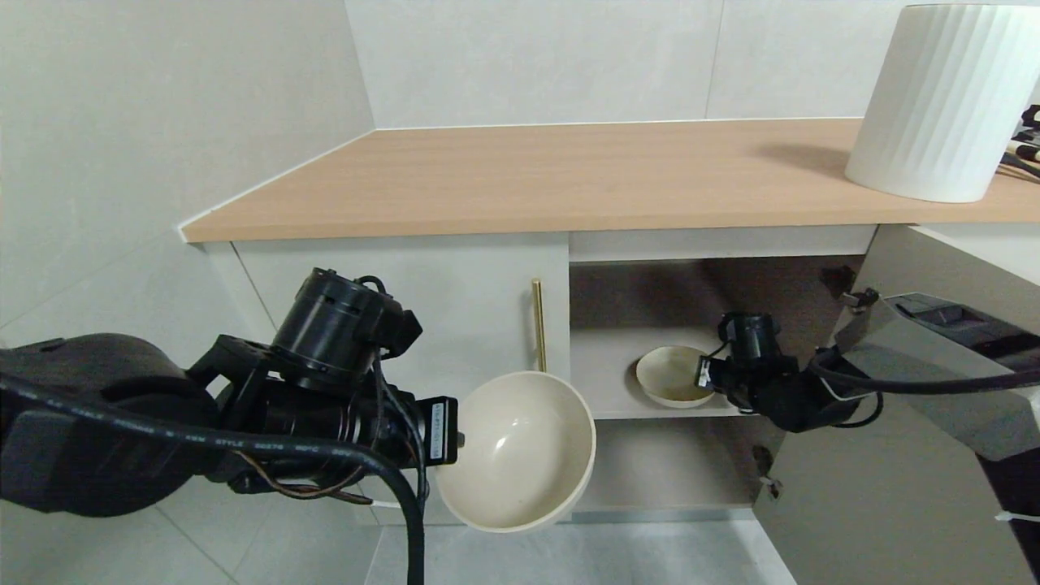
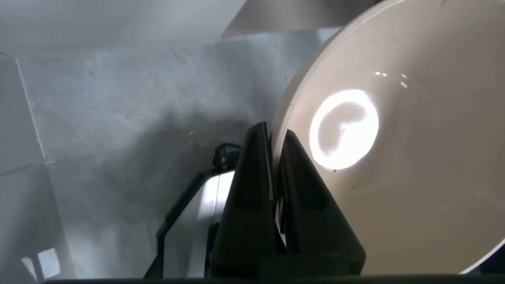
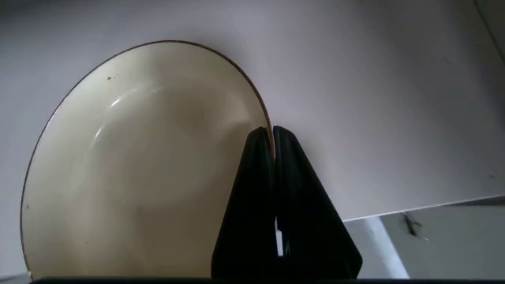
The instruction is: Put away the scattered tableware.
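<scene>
Head view: the wrists hide both sets of fingertips, the wrist cams show them. Left gripper (image 2: 272, 140) is pinched narrow on the rim of the cream bowl (image 1: 520, 451), which is held tilted in the air before the closed cabinet door (image 1: 406, 309), near its gold handle (image 1: 537, 325). Right gripper (image 3: 273, 138) is pinched on the rim of the shallow plate (image 1: 670, 374) inside the open cabinet at the upper shelf (image 1: 605, 366); can't tell if the plate rests on it. White ribbed container (image 1: 934, 97) sits on the wooden counter (image 1: 528, 179), cut off at the frame edge. Tiled wall (image 1: 528, 57), grey floor (image 1: 609, 556).
</scene>
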